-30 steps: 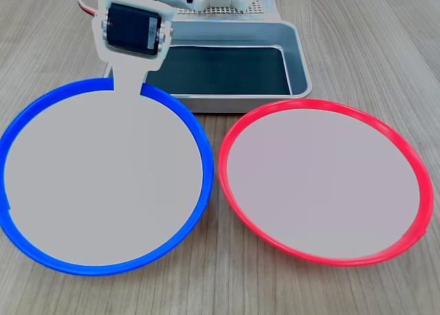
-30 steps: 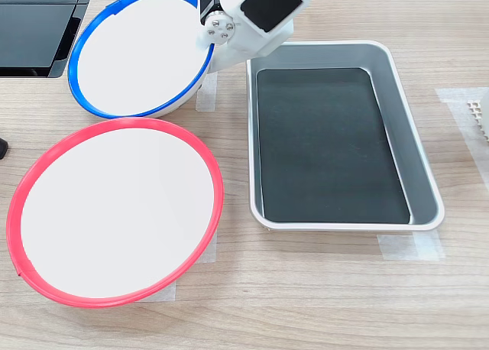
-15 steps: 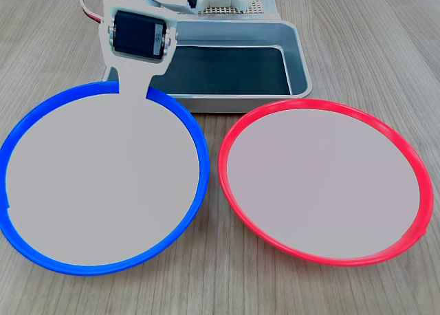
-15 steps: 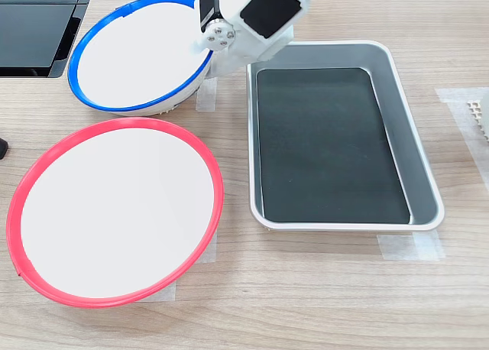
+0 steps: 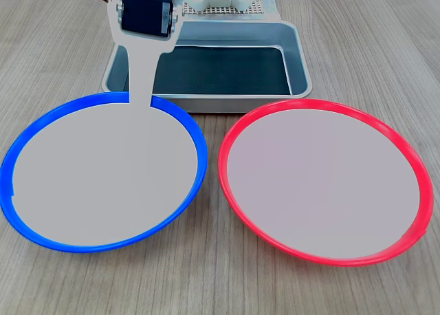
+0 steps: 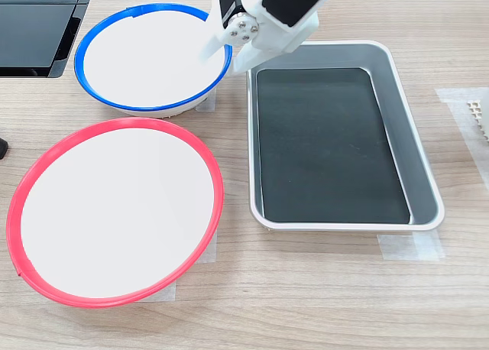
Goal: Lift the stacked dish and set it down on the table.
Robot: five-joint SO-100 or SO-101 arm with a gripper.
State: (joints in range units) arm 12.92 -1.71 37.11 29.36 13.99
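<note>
The stacked dish [image 5: 103, 170] [image 6: 145, 56], a blue-rimmed plate with a pale centre, lies flat on the table [image 5: 371, 53] [image 6: 306, 289], beside the red-rimmed plate [image 5: 323, 181] [image 6: 114, 209]. It is on the first exterior view's left and at the top of the second exterior view. My gripper [image 5: 141, 98] [image 6: 228, 58] stands open at the blue plate's rim on the side nearest the tray. One finger reaches over the plate's inside and the other hangs outside the rim. Nothing is pinched between them.
A grey metal tray [image 5: 299, 53] [image 6: 424, 174] with a dark liner sits next to both plates. Pale tape strips [image 6: 409, 247] mark the tabletop. A black panel [image 6: 34, 29] lies at the second exterior view's top left, and a white perforated part [image 6: 477, 117] at its right edge.
The blue plate has gone from tilted and held at its rim to lying flat on the table. The gripper has opened, let go of the rim and lifted slightly.
</note>
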